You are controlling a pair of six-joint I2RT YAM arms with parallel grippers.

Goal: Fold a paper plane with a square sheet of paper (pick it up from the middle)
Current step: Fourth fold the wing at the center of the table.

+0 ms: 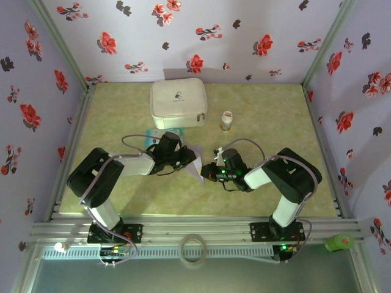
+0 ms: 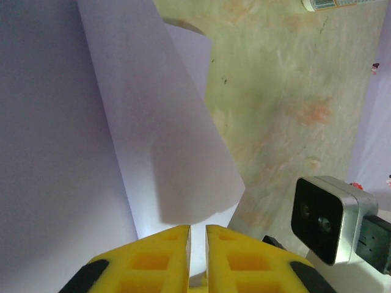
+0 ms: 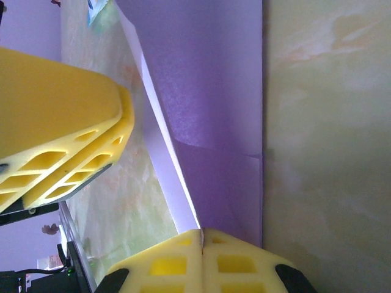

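Observation:
The square sheet of paper (image 1: 194, 163), lavender, is held up off the table between the two arms at mid-table. It is bent, with a flap (image 2: 177, 152) curling over toward the left wrist camera and a crease (image 3: 244, 152) across it. My left gripper (image 1: 186, 160) (image 2: 198, 235) straddles one edge of the sheet, with a narrow gap still showing between its yellow fingers. My right gripper (image 1: 206, 172) (image 3: 201, 235) is shut on the opposite edge, pads pressed together. The left gripper's fingers (image 3: 61, 122) show at the left of the right wrist view.
A white zip case (image 1: 178, 104) stands at the back. A small bottle (image 1: 226, 121) is to its right, and a teal-and-white packet (image 1: 160, 135) lies just behind the left arm. A tape ring (image 1: 193, 249) and a green object (image 1: 339, 242) rest on the front rail.

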